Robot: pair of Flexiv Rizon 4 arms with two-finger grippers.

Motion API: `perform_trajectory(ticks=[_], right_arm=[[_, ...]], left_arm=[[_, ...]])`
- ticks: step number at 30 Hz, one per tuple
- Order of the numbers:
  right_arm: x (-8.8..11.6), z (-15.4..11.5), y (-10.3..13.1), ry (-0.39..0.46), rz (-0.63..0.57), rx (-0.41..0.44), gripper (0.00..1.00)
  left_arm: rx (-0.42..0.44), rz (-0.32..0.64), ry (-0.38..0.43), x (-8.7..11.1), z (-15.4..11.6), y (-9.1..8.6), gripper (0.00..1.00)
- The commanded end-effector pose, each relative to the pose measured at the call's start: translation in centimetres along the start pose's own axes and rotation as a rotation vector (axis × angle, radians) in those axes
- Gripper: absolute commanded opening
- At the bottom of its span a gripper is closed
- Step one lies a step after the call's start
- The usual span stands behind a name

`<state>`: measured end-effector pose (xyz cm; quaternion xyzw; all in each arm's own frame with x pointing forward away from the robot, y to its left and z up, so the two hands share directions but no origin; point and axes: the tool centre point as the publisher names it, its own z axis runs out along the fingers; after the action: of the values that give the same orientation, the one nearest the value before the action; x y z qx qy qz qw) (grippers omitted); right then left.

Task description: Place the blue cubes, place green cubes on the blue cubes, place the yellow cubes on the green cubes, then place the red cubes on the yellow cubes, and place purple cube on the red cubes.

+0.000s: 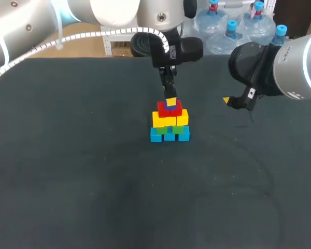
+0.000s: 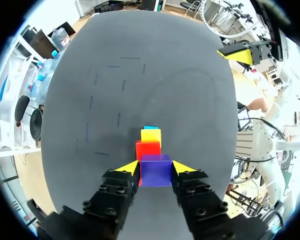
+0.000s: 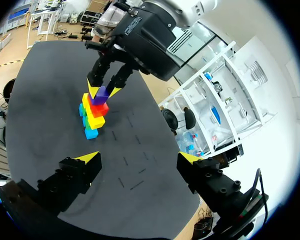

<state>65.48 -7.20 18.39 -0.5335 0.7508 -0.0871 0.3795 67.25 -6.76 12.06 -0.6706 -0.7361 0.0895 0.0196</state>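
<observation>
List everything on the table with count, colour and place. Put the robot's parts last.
black cloth-covered table: one, black, under everything.
small blue cubes: three showing, blue, bottom row of the stack at mid-table.
small green cubes: two showing, green, on the blue row.
small yellow cubes: at least two, yellow, on the green ones.
small red cubes: seemingly two, red, on the yellow ones.
small purple cube: one, purple, on top of the red ones.
left tool: one, black with yellow tips, opening around the purple cube.
right tool: one, same colours, open, off to the stack's right.
</observation>
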Motion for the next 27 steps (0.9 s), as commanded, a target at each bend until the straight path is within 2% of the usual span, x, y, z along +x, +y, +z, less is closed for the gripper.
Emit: perform_trajectory(ticks=[1,3,5,6,8,27], right_arm=[[0.2,0.0,0.2,-0.007,0.001,0.008,1.0],[0.2,0.0,0.2,-0.007,0.001,0.008,1.0],[0.2,0.0,0.2,-0.007,0.001,0.008,1.0],[0.2,0.0,0.2,-0.007,0.001,0.008,1.0],[0.2,0.0,0.2,-0.007,0.001,0.008,1.0],[0.2,0.0,0.2,-0.007,0.001,0.008,1.0]], left_arm=[[0.001,0.0,-0.001,0.0,0.1,0.1,0.49],[0.001,0.0,-0.001,0.0,0.1,0.1,0.77],[0.0,0.001,-0.002,0.0,0.0,0.1,0.78],[-0.001,0.001,-0.003,0.0,0.0,0.1,0.83],[-0.001,0.002,-0.004,0.0,0.0,0.1,1.0],[-0.024,-0.004,-0.016,0.6,-1.0,0.4,1.0]])
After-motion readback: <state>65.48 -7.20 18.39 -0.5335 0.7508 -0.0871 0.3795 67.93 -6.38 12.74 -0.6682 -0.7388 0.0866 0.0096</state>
